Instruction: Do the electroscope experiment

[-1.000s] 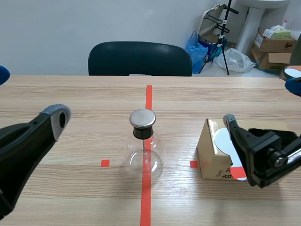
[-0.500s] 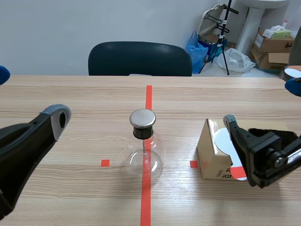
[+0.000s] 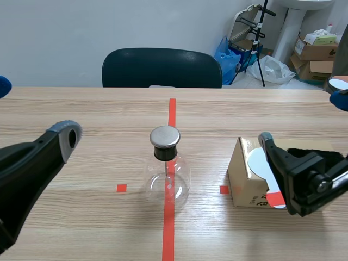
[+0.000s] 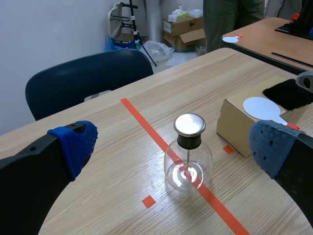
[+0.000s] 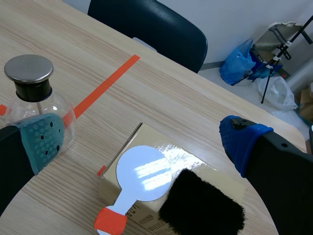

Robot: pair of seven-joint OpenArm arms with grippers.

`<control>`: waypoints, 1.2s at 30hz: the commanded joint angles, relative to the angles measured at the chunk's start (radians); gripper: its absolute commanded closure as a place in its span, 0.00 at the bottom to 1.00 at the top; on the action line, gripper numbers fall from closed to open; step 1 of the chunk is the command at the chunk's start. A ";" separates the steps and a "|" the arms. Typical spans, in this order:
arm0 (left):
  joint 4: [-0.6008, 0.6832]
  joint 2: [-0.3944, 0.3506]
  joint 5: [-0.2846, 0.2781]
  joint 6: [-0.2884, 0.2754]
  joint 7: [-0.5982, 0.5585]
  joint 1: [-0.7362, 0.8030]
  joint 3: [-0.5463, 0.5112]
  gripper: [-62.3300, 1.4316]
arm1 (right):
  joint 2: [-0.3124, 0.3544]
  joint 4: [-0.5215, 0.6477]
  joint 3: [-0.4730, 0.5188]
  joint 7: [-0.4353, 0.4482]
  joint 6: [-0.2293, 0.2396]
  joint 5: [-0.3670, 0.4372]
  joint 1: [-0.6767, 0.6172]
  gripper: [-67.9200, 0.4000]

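Note:
The electroscope [image 3: 165, 166] is a round glass flask with a black stopper and a flat metal cap, standing on the red tape line at mid table. To its right a cardboard box [image 3: 244, 176] carries a white disc paddle [image 5: 142, 174] with a red handle and a black fur pad [image 5: 203, 203]. My left gripper [image 4: 171, 144] is open, raised well short of the electroscope [image 4: 188, 152]. My right gripper [image 5: 142, 142] is open too, hanging above the box [image 5: 195, 159], with the electroscope [image 5: 32, 93] beside its near finger. Neither gripper holds anything.
A dark chair [image 3: 161, 68] stands behind the table's far edge. A second table [image 4: 264, 36] with another white paddle lies beyond the right side, where a person [image 4: 230, 17] stands. Cardboard boxes [image 3: 318, 51] and bags crowd the floor at the back right.

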 commanded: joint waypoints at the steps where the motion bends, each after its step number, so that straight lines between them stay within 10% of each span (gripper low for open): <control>1: 0.005 -0.003 -0.013 -0.002 -0.018 0.008 0.003 0.00 | 0.000 0.006 0.010 0.014 -0.003 0.004 0.011 0.00; 36: 0.005 -0.003 -0.013 -0.002 0.028 0.008 0.003 0.00 | 0.000 0.006 0.010 0.011 -0.003 0.004 0.011 0.00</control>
